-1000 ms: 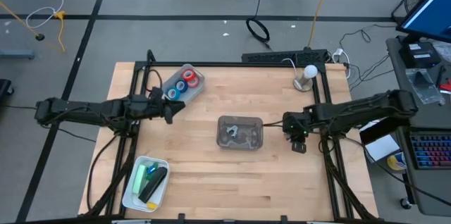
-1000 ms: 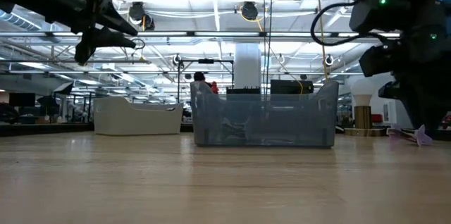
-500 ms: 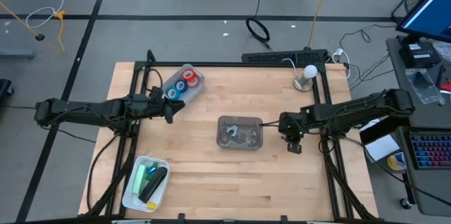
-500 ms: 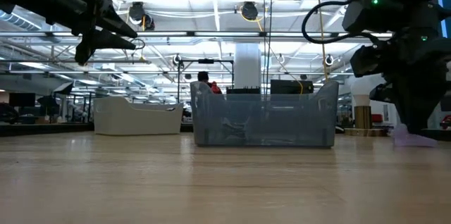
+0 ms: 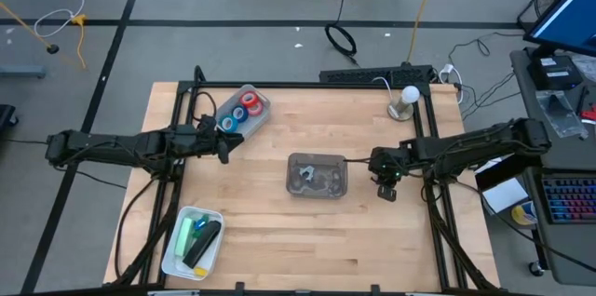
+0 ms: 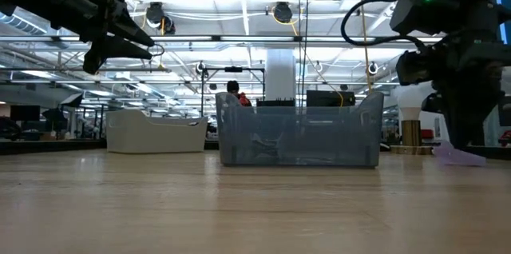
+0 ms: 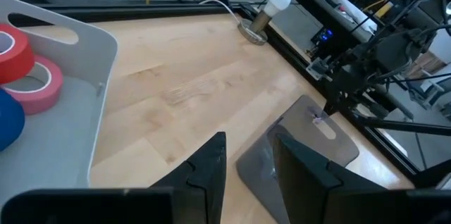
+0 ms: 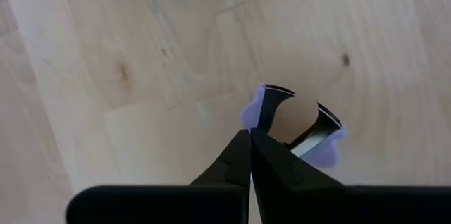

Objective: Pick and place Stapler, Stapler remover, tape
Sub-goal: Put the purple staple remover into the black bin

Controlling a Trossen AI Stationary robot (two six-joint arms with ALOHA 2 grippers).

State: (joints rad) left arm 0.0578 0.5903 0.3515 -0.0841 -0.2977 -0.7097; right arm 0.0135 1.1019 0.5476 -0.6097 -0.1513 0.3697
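Observation:
A purple stapler remover (image 8: 325,150) with metal jaws lies on the wood right of the grey bin (image 5: 317,175). My right gripper (image 8: 250,134) points steeply down at it, fingers shut, tips at its one purple wing. In the low view the remover (image 6: 457,156) rests flat on the table under that gripper (image 6: 467,136). My left gripper (image 5: 226,143) hovers open and holds nothing, beside the white bin (image 5: 244,110) holding red and blue tape rolls (image 7: 39,83). A green and a black stapler (image 5: 199,236) lie in a white bin at the near left. My right gripper comes from above with its shut fingertips against the edge of the remover's purple wing (image 8: 255,108). Whether any of it is pinched between them, I cannot tell. The remover lies on the table.
The grey bin holds small metal pieces. A lamp with a round bulb (image 5: 407,100) stands at the far right corner. Black frame rails run along the table's left and right sides. A person (image 6: 232,90) shows far behind the table in the low view.
My right gripper has shut at the stapler remover and tipped a little, staying over the same spot. The remover has slid slightly along the table toward the grey bin.

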